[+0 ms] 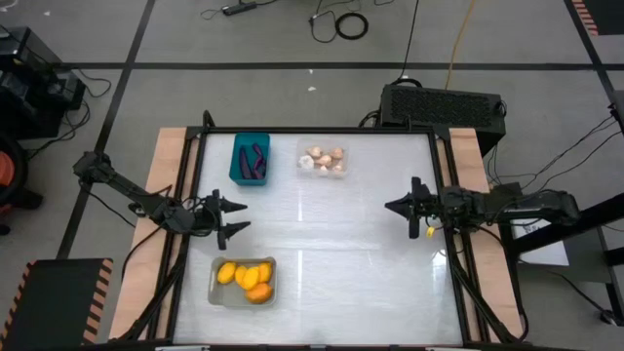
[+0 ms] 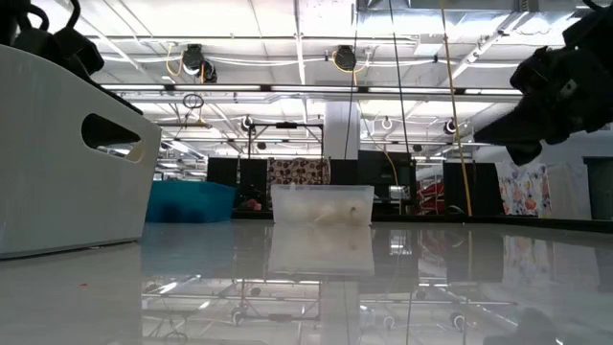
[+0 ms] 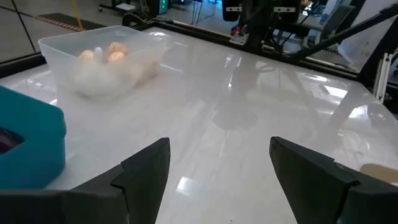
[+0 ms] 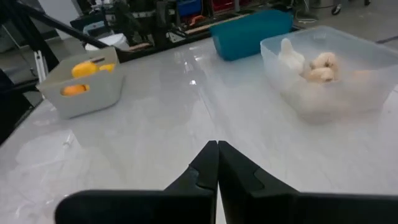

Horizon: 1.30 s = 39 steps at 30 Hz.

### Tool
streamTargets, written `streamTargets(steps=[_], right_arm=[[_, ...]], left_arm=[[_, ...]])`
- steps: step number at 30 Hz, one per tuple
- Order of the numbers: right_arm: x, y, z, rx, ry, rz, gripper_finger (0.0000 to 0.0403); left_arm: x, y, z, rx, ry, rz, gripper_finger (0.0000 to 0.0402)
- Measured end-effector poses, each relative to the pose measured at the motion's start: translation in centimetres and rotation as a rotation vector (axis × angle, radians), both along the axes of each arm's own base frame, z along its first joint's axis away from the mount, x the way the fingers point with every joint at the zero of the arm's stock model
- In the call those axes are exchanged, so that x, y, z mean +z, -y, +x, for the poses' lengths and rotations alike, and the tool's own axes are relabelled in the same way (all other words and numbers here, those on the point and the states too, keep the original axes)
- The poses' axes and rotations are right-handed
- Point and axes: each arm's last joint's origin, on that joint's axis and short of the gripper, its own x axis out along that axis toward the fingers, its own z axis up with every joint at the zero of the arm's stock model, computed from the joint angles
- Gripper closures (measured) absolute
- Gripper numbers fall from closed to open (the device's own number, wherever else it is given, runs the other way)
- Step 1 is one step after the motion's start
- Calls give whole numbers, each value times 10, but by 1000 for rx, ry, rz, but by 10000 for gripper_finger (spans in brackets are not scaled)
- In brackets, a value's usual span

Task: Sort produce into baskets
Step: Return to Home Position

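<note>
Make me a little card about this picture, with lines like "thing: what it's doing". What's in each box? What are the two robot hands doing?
Teal bin: purple eggplants inside
Clear bin: pale garlic bulbs inside
Grey bin: yellow-orange mangoes inside
Left gripper: open, holding nothing, between the teal and grey bins
Right gripper: shut, holding nothing, at the table's right side

I work in a robotics lab inside a big industrial hall. My table (image 1: 341,234) stands on a grey concrete floor (image 1: 244,39) marked with dark tape lines (image 1: 244,65). Loose cables (image 1: 351,26) trail across that floor, and a black equipment box (image 1: 444,102) sits just behind the table. A hazard-striped mat (image 1: 58,297) lies off one corner. Looking level across the table, I see a high ceiling (image 2: 239,38) with strip lights and beams, hanging cords (image 2: 395,57) and a column (image 2: 342,134).
</note>
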Motion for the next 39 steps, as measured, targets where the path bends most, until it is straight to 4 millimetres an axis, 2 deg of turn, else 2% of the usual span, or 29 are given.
streamTargets(steps=[5,10,39], right_arm=[[-2,-1,2,62,77,-38,402],[1,0,2,33,94,-106,403],[1,0,1,9,96,-77,403]], left_arm=[[-1,0,0,3,-10,15,121],[0,0,0,-1,-8,31,120],[0,0,0,-7,-9,30,120]])
